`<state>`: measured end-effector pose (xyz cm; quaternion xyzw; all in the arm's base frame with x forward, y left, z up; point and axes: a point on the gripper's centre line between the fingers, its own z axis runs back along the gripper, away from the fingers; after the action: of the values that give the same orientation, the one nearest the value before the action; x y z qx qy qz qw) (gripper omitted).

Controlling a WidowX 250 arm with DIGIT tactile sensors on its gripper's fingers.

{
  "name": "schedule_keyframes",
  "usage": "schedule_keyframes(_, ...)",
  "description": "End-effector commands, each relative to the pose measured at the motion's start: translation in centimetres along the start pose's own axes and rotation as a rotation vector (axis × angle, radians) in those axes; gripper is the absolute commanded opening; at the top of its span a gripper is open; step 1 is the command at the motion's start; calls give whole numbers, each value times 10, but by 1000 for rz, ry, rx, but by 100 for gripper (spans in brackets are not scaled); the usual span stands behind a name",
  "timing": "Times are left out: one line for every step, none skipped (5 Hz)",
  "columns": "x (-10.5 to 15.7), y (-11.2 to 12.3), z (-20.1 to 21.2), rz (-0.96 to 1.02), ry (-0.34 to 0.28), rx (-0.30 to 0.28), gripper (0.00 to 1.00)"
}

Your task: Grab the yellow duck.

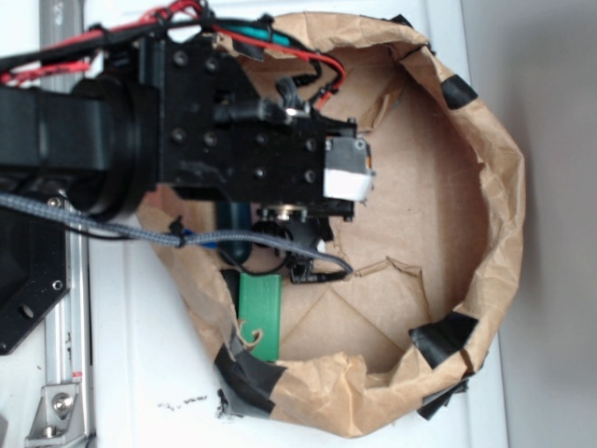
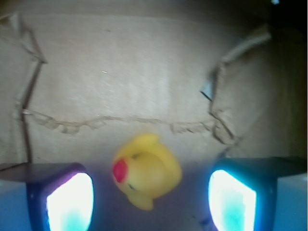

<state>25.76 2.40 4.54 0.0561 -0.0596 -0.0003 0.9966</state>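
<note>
While the wrist view looks down on the brown paper floor, the left finger [image 2: 70,202] of the tool [image 2: 149,199] glows at the lower left, the yellow duck [image 2: 147,171] sits in the middle, and the right finger [image 2: 232,199] glows at the lower right. The tool is spread wide, each finger standing apart from the duck, which lies between them with its red beak turned to the left. A torn seam crosses the paper just above the duck.

From the exterior view, the black arm [image 1: 140,131] reaches in from the left over the paper basin [image 1: 499,224]. A flat green block [image 1: 261,315] lies below the arm by the basin's lower left wall. Black tape patches [image 1: 443,336] dot the rim at the right, and the basin rests on a white table [image 1: 140,373]. The duck is hidden under the arm here.
</note>
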Motion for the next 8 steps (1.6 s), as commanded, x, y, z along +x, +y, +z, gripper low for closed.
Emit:
schedule_keyframes(10,-12,-4,-41,-9,-50,100)
schedule_keyframes(-1,-21,-23,-91,44,-77,100)
schedule_keyframes(-7,-26,-30,-119,81,-51,0)
schedule_keyframes(-15,-32,-36,-134,99,-65,0)
schedule_keyframes(-22,-34,-37,-147,110,-64,0)
schedule_keyframes(-18,-31,-17,-136,61,-63,0)
schedule_keyframes(4,-18,28,-98,-53,-39,0)
schedule_keyframes(34,-15,76,-33,-152,-52,0)
